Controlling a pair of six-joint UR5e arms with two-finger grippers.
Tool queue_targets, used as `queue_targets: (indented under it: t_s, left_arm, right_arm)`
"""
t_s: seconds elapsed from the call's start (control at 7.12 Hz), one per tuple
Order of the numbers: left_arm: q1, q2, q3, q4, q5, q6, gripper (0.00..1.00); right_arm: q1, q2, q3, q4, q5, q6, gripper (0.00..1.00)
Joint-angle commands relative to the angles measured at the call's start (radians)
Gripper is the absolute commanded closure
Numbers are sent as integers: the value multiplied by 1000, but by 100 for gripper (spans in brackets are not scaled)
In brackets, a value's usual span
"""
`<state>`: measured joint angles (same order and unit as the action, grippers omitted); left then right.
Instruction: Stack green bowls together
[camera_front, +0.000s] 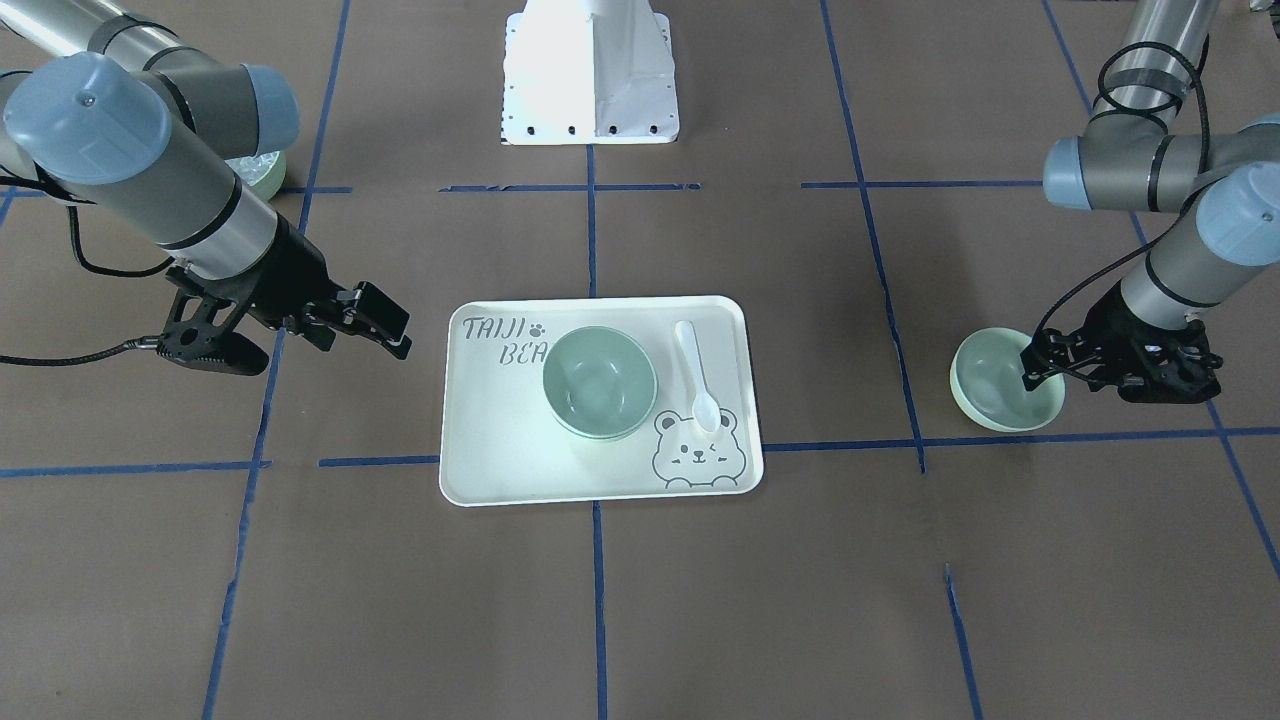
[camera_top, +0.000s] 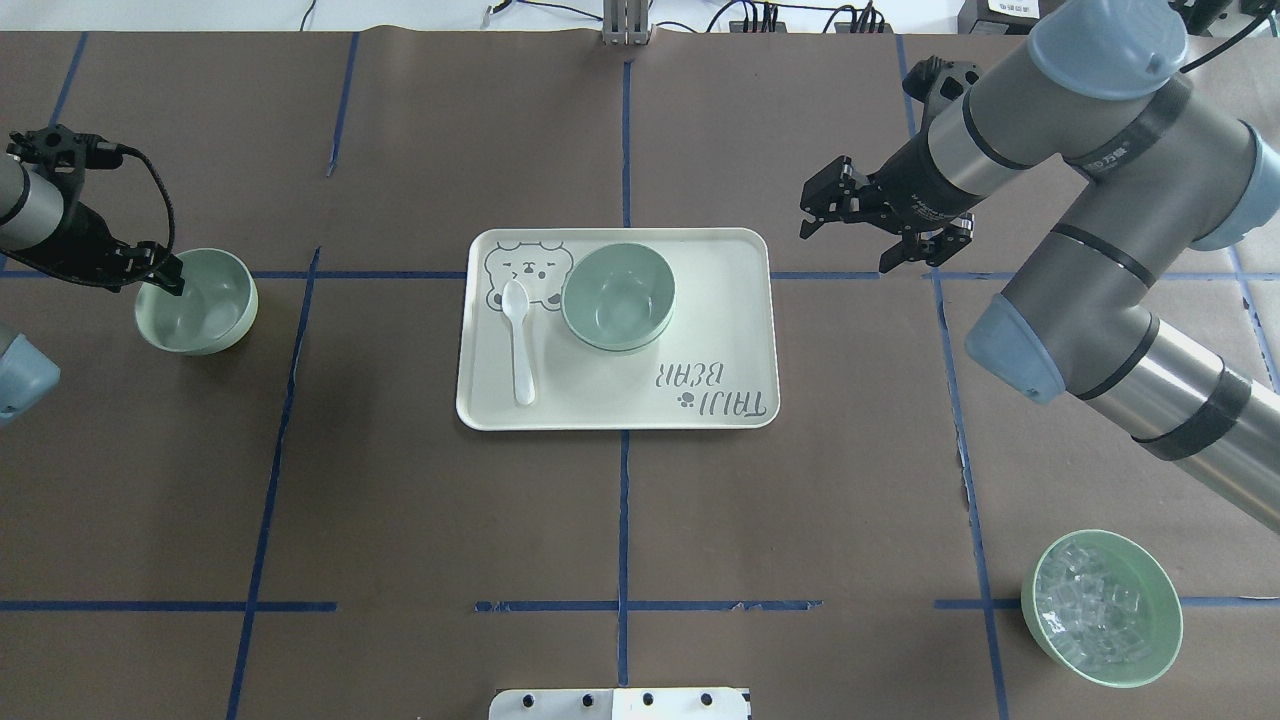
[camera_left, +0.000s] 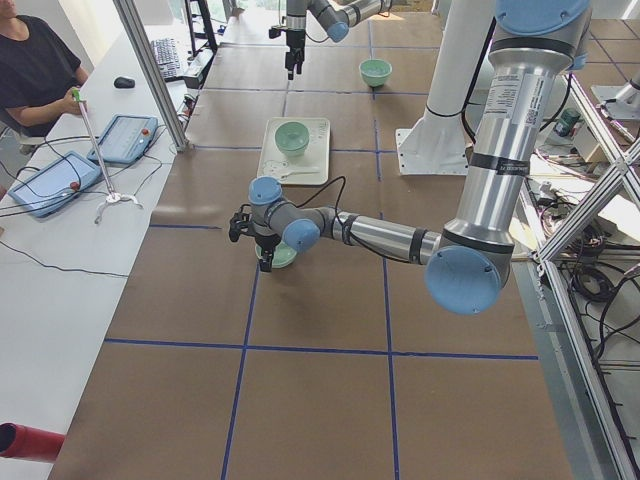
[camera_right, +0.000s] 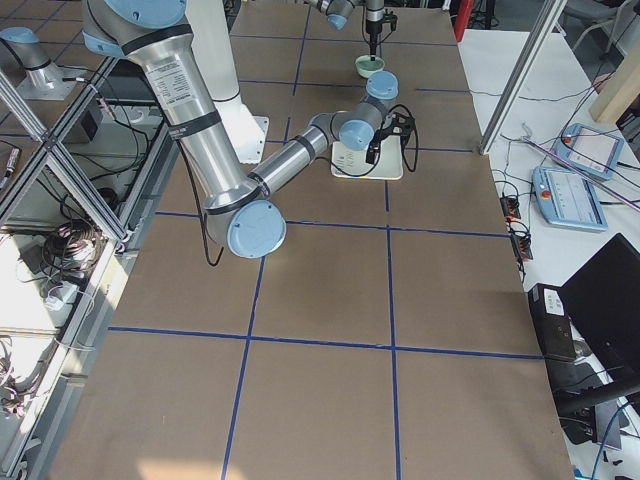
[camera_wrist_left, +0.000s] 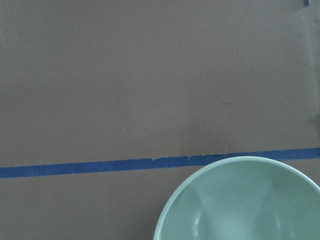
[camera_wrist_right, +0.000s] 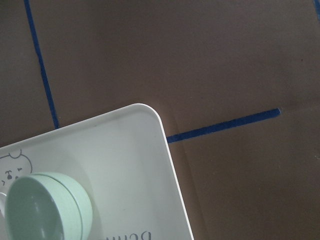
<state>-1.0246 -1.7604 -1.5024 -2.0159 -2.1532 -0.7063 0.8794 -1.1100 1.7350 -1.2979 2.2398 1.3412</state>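
Status: two of three look nested already. The stack (camera_top: 618, 297) sits on the tray (camera_top: 740, 330), upper middle of the overhead view, and the right wrist view shows a doubled rim on it. The third, the loose bowl (camera_top: 205, 305), is upright on the worktop (camera_top: 400, 520) at far left of the overhead view, well apart from the tray and across a blue tape line.

Step in hand, as I read it: pickup of the loose bowl by the left gripper (camera_top: 168, 278). Its tips are at the bowl's left rim in the overhead view, and in the front view one finger appears to dip inside the rim. I can't tell whether the jaws are clamped on the wall or just straddling it. The left wrist view shows only the bowl's rim at lower right, no fingers. Bowl looks flat on the worktop, not lifted.

Right gripper (camera_top: 848, 232): jaws wide, empty, touching nothing, hovering off the tray's upper right corner.

Next move calls for:
- confirmed pinch on the rim, then a straight lift
- carry rightward across the frame to the tray
- centre over the stack and lower level so it nests

A one-sided rim pinch means the bowl may tilt, so watch that on the drop. Spoon (camera_top: 520, 340) lies on the tray just left of the stack, on the approach side, so keep height until past it. Ice bowl (camera_top: 1100, 608), lower right, isn't part of this.
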Motion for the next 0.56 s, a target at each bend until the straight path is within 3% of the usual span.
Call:
queue_targets:
  t_s: [0.0,0.14,0.42]
  left_arm:
    - [20,-8,27,2,3,-5,54]
    - [20,-8,25,5,-2,-1,100]
    - [20,-7,4,6,-11,-1,100]
  right_arm:
    - [1,-2,1,0,1,-2,0]
    - [1,-2,1,2,1,-2,0]
    - [1,-4,3,2,3,-2,0]
